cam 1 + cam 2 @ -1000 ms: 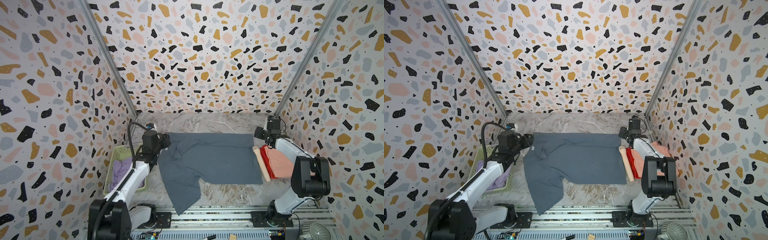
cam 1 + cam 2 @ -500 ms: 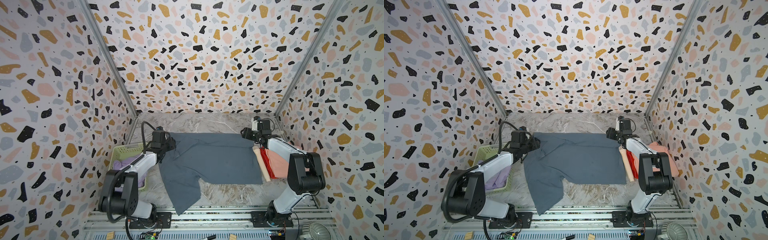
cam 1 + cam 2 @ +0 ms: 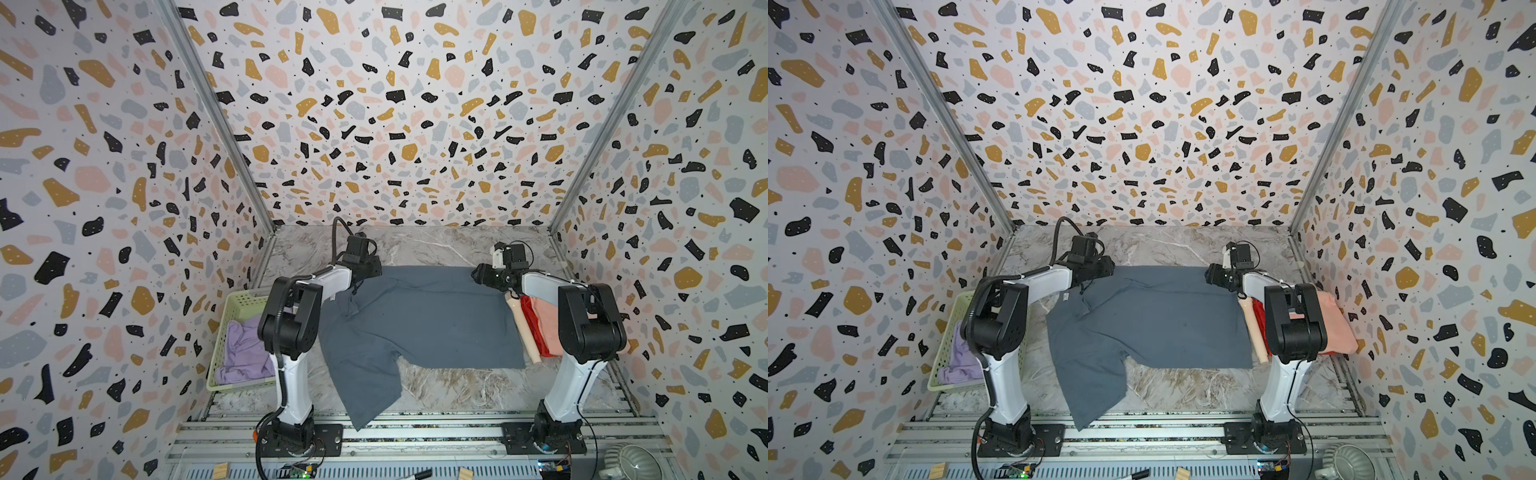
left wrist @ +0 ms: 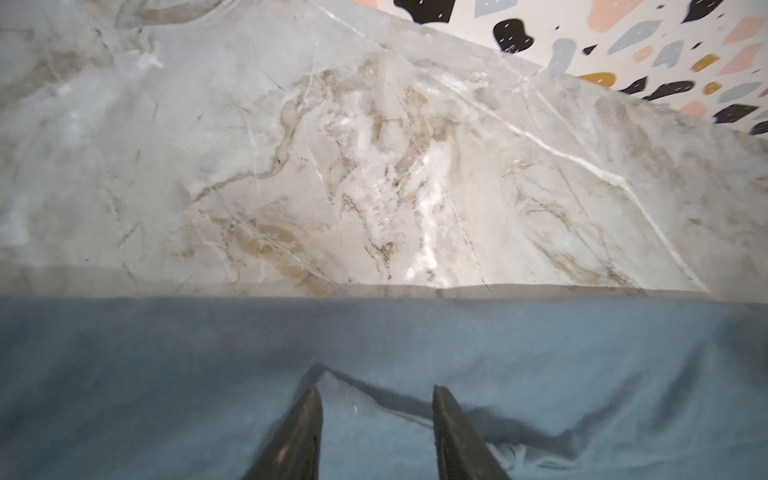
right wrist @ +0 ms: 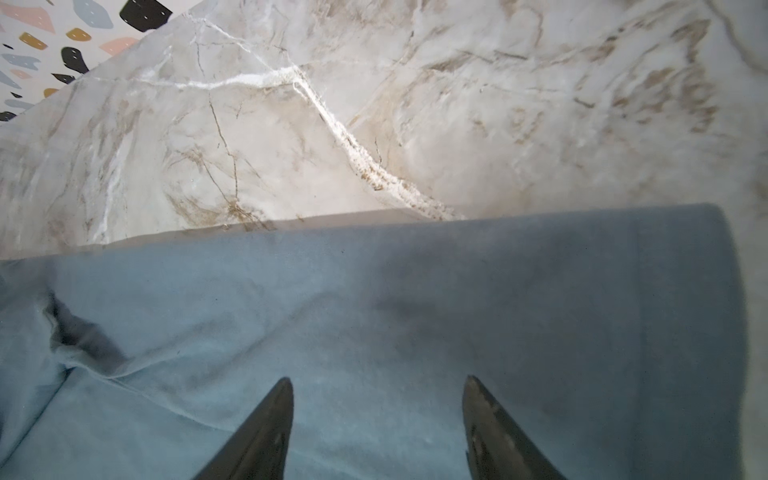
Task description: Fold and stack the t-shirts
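looking at a blue-grey shirt (image 3: 415, 320) spread across the middle of the counter (image 3: 436, 249), lower left end trailing past the front edge onto the metal rails (image 3: 415, 432). can spot a small white label (image 3: 1066, 296) near its left side in a top view.

left jaws coming down at the shirt's upper left corner, out past the left arm (image 3: 332, 278). going by the left wrist view: partly open, fingertips (image 4: 309, 415) still above the cloth with a little raised ridge of it showing between them, not clamped on it. right jaws at the upper right corner: spread wider, fingertips (image 5: 278, 407) over flat cloth, gripping nothing.

also got a lilac shirt (image 3: 245, 349) crumpled in a pale green basket (image 3: 232, 307) at the left of both top views. then a red shirt (image 3: 532, 324) and a pink shirt (image 3: 1329, 324) piled at the right, just beside the blue-grey one and partly hidden behind the right arm (image 3: 590, 320).
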### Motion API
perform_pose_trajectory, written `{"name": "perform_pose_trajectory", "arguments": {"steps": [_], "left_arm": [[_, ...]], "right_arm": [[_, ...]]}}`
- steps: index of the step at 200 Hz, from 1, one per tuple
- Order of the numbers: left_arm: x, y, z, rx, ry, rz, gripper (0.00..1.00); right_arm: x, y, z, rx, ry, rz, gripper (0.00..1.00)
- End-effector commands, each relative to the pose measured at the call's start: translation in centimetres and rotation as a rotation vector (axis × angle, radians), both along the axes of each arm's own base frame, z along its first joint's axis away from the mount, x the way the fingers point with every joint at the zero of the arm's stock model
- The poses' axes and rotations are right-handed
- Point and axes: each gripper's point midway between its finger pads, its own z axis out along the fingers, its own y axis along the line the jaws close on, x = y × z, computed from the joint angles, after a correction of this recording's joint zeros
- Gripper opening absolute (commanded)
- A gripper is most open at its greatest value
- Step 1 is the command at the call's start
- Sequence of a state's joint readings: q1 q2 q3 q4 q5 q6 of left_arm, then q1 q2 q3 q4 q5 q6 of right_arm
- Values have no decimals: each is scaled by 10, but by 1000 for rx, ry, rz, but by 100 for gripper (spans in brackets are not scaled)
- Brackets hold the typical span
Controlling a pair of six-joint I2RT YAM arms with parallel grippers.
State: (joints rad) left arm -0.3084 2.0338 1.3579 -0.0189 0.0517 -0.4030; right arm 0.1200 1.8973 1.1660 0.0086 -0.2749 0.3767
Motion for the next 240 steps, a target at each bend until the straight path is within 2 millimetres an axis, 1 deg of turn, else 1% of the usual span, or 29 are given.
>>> {"name": "perform_pose_trajectory", "arguments": {"steps": [1, 17, 54, 113, 138, 155, 172, 198, 240], "left_arm": [[1, 1, -7, 102, 13, 20, 43], [2, 1, -15, 130, 22, 32, 41], [3, 6, -24, 192, 36, 66, 37], [8, 12, -30, 235, 34, 115, 34], [11, 12, -35, 238, 41, 119, 30], [12, 11, -38, 237, 51, 116, 23], [10, 11, -36, 234, 50, 119, 14], [9, 9, -24, 204, 27, 119, 0], [4, 12, -2, 193, -4, 134, 0]], "right_arm": [[14, -2, 25, 1, -63, -9, 64], [15, -3, 24, -2, -64, -10, 64], [16, -6, 22, -7, -59, -18, 65], [16, -10, 21, -12, -56, -27, 65], [16, -11, 18, -13, -52, -28, 65], [16, -11, 17, -14, -49, -27, 64], [16, -12, 17, -17, -50, -32, 65], [17, -17, 18, -20, -53, -41, 64], [14, -24, 17, -20, -51, -56, 64]]}}
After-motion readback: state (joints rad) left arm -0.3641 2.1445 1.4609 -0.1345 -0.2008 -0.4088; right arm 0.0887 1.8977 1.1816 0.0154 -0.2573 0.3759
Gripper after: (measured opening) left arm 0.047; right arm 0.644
